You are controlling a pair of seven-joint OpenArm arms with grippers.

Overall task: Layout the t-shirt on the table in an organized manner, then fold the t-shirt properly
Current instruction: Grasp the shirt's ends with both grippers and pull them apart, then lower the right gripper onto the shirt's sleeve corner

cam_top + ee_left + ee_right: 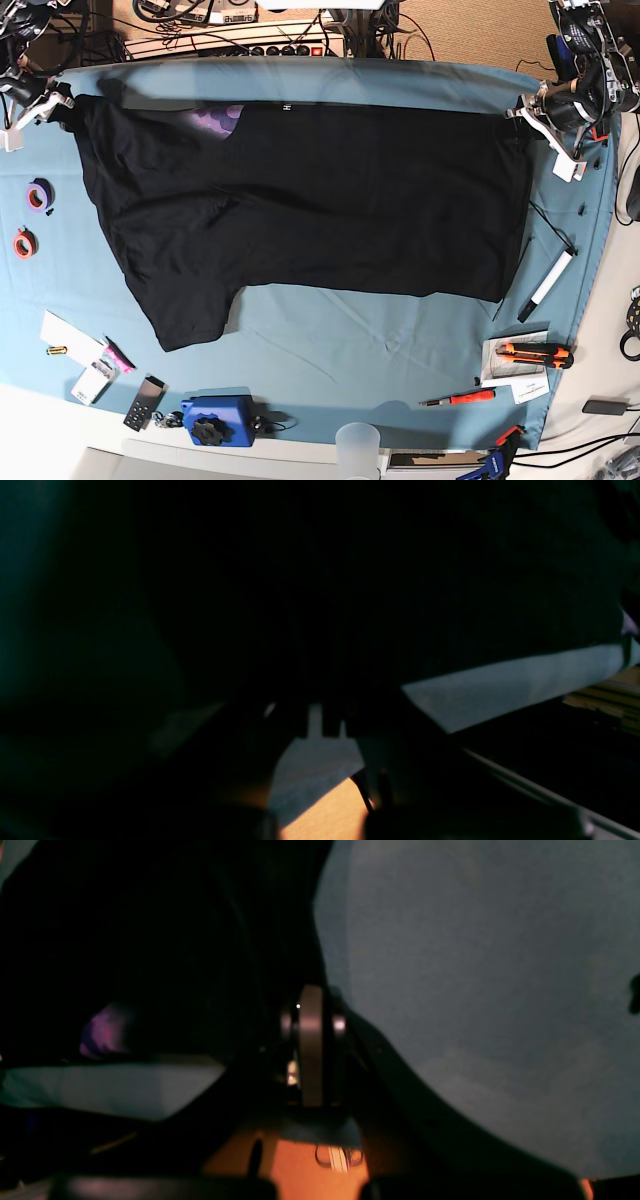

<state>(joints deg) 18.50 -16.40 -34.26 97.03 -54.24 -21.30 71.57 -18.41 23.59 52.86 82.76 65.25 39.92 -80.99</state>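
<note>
The black t-shirt [300, 200] lies spread across the teal-covered table [350, 340], its far edge pulled straight between my two grippers. A bit of purple print [215, 120] shows near that edge. My right gripper [58, 102] is at the far left corner, shut on the shirt's edge. My left gripper [525, 112] is at the far right corner, shut on the other end. In the right wrist view black fabric [150, 940] with purple print [102, 1032] sits beside a finger [311, 1050]. The left wrist view is filled with dark shirt fabric [350, 580] over a strip of table cloth [500, 690].
Two tape rolls [38, 195] [24, 243] lie at the left edge. A white marker [548, 283], an orange knife [535, 352] and a screwdriver [460, 399] lie at the right front. A blue device [215, 420] and a plastic cup [357, 445] stand at the front edge.
</note>
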